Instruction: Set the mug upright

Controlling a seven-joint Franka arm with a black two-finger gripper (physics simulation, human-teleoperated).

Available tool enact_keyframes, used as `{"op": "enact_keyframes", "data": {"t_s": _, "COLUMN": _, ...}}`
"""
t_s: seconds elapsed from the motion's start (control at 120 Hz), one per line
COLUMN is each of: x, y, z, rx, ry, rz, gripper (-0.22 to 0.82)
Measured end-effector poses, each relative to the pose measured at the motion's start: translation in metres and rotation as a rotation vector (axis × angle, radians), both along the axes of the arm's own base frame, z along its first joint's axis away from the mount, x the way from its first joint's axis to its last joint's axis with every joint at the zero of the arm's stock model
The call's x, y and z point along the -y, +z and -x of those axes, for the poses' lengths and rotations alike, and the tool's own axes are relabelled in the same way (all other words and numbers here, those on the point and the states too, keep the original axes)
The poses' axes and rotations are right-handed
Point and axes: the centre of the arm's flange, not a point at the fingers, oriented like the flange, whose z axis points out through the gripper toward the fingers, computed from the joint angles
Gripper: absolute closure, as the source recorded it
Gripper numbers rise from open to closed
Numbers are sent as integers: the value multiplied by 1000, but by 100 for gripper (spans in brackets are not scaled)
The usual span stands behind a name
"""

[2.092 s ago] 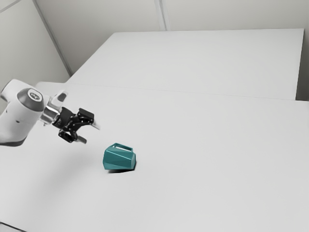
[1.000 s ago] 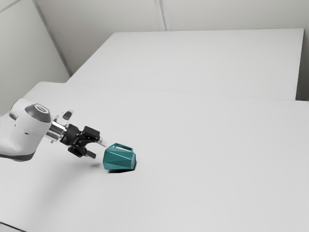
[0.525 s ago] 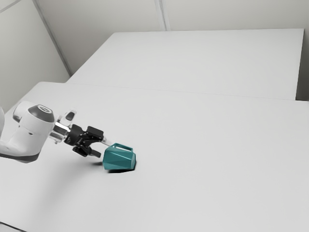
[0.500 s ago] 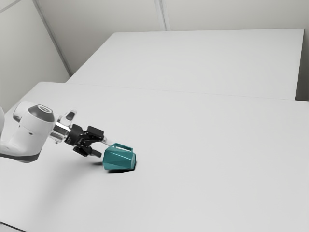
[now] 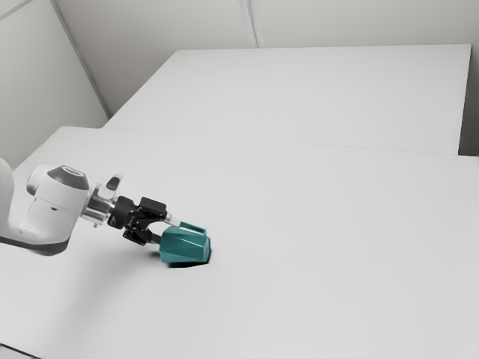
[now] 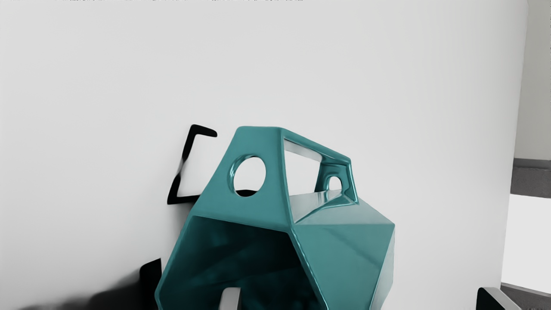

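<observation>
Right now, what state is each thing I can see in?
Mug: on its side, mouth toward the claw, not upright.
Claw: open, fingers apart, at the mug's mouth end.
Arm: reaching toward the mug.
Table: bearing the mug.

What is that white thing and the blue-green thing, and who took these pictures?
The white thing is a robot arm. Its black jaws work like two fingers. The blue-green thing is a mug, lying on its side on a table. Nobody is holding it: the jaws stand apart, with one fingertip at its open mouth. Two cameras look on. The exterior view comes from beside the arm; the wrist view comes from the robot's own hand, looking past its fingertips.
</observation>
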Motion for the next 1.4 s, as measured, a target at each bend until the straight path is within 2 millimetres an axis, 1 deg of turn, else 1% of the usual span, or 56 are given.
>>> {"op": "enact_keyframes", "data": {"t_s": 0.3, "x": -12, "y": -3, "z": 3, "rx": 15, "ry": 20, "rz": 7, "gripper": 4}}
{"op": "enact_keyframes", "data": {"t_s": 0.433, "x": -15, "y": -4, "z": 4, "rx": 19, "ry": 21, "rz": 7, "gripper": 5}}
{"op": "enact_keyframes", "data": {"t_s": 0.583, "x": -10, "y": -6, "z": 3, "rx": 22, "ry": 8, "rz": 7, "gripper": 5}}
{"op": "enact_keyframes", "data": {"t_s": 0.8, "x": 4, "y": -7, "z": 0, "rx": 28, "ry": -21, "rz": 9, "gripper": 6}}
{"op": "enact_keyframes", "data": {"t_s": 0.867, "x": 8, "y": -7, "z": -1, "rx": 28, "ry": -30, "rz": 10, "gripper": 12}}
{"op": "enact_keyframes", "data": {"t_s": 0.983, "x": 12, "y": -8, "z": -2, "rx": 29, "ry": -38, "rz": 11, "gripper": 29}}
{"op": "enact_keyframes", "data": {"t_s": 1.208, "x": 6, "y": -8, "z": -1, "rx": 32, "ry": -31, "rz": 10, "gripper": 56}}
{"op": "enact_keyframes", "data": {"t_s": 1.3, "x": 5, "y": -8, "z": 0, "rx": 32, "ry": -30, "rz": 8, "gripper": 64}}
{"op": "enact_keyframes", "data": {"t_s": 1.4, "x": 6, "y": -9, "z": -1, "rx": 29, "ry": -33, "rz": 2, "gripper": 69}}
